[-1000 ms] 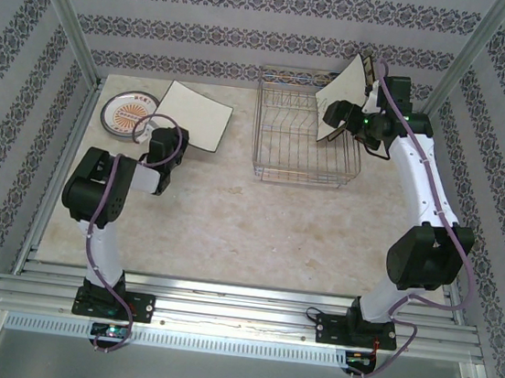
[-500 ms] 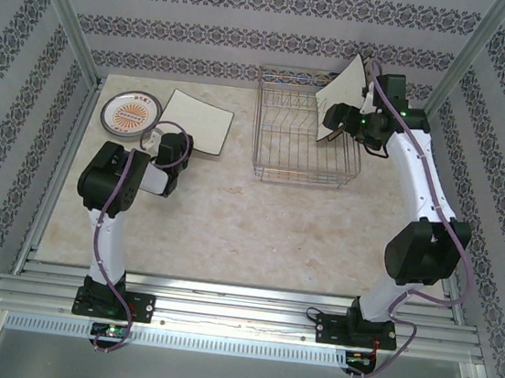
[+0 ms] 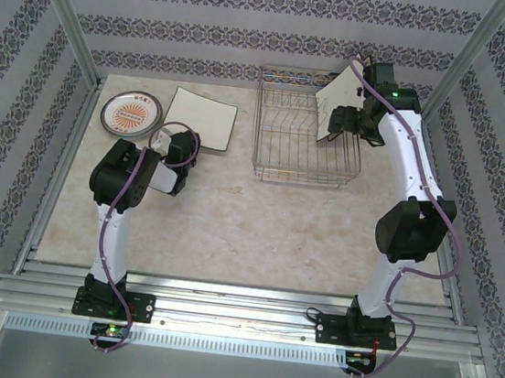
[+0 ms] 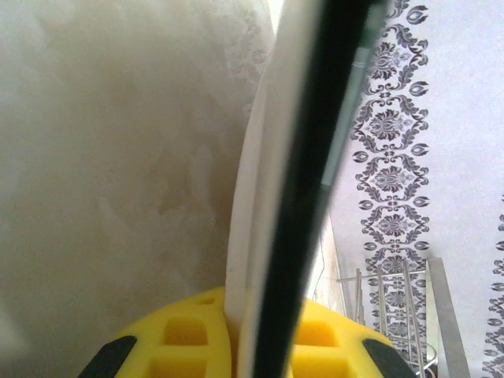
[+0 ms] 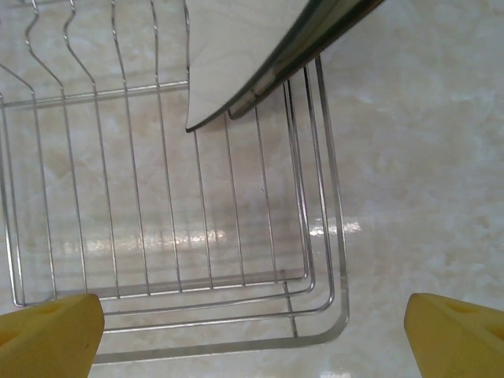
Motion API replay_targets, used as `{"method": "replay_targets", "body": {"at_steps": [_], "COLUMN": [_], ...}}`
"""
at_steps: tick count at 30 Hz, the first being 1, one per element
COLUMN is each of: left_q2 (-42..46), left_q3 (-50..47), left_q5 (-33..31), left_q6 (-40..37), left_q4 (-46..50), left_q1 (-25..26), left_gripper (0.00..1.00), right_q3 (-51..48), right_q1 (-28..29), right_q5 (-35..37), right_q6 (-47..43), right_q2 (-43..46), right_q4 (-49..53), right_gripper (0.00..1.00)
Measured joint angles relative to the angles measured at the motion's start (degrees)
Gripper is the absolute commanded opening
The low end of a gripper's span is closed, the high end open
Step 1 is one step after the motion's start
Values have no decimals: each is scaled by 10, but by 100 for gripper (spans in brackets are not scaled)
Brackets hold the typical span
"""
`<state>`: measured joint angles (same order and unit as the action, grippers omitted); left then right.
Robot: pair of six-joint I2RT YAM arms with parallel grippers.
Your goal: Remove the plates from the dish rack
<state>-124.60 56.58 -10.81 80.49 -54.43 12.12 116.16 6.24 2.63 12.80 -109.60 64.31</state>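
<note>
Beige marbled surface (image 3: 229, 228): carries the rack and two plates lying at far left.
Dish rack (image 3: 302, 178): silver wire, far right of centre.
Racked square plate (image 3: 340, 91): cream, leaning at the rack's far right corner.
Flat square plate (image 3: 201, 116): beside round plate (image 3: 130, 116), whose lettering is unreadable.
Left pincer (image 3: 187, 139): clamped on that plate's dark edge.
Right pincer (image 5: 252, 327): spread wide, empty, above the rack.

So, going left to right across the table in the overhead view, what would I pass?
round plate → flat square plate → dish rack → right arm
</note>
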Motion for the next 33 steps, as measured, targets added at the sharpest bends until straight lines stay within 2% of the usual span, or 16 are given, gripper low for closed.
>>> {"method": "replay_targets", "body": {"at_steps": [8, 16, 17, 22, 25, 31, 33], "left_q2": [-17, -3, 0, 17, 24, 27, 30], "left_q3": [34, 75, 80, 118, 138, 157, 160], "left_q5": [-36, -51, -51, -42, -38, -31, -27], "left_q6": [37, 75, 78, 84, 84, 85, 85], "left_q4": [28, 139, 152, 233, 272, 305, 317], "left_q1": [18, 22, 22, 22, 21, 21, 21], "left_gripper": [19, 38, 42, 80, 92, 100, 100], "right_q3": [3, 3, 3, 3, -4, -23, -30], "right_q1": [0, -1, -1, -1, -1, -1, -1], "right_q5": [6, 5, 5, 5, 5, -1, -5], "right_q6": [-10, -11, -11, -11, -11, -10, -10], "right_q2": [-1, -1, -1, -1, 0, 6, 10], "right_q4": [17, 21, 21, 19, 12, -2, -6], "right_gripper": [98, 98, 98, 98, 98, 98, 98]}}
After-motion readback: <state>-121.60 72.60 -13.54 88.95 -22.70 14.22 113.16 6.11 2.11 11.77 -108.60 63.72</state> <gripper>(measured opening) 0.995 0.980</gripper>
